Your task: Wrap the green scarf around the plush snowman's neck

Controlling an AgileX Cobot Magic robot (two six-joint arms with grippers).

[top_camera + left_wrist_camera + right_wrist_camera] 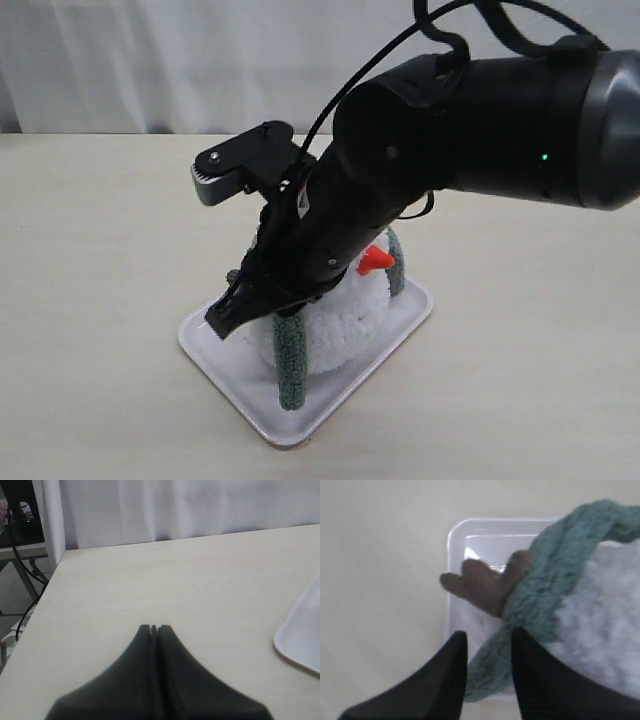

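Right wrist view: right claw [488, 632] narrowly parted above green scarf [555, 575] on plush snowman [610, 630]; approach step judged; next, lower and close on scarf

The scarf [290, 365] was a plain, muted sage green. The snowman [345, 318] was white, its nose [376, 260] bright orange, its twig arm [482, 582] brown. The tray [300, 425] was pale pinkish white, the surface [100, 250] light beige, the curtain [200, 60] white, the right arm [450, 130] black.

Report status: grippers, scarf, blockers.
Left gripper shut, empty. Right gripper open, green scarf end below jaws. Scarf draped on plush snowman in tray; robot arm hides the wrap.
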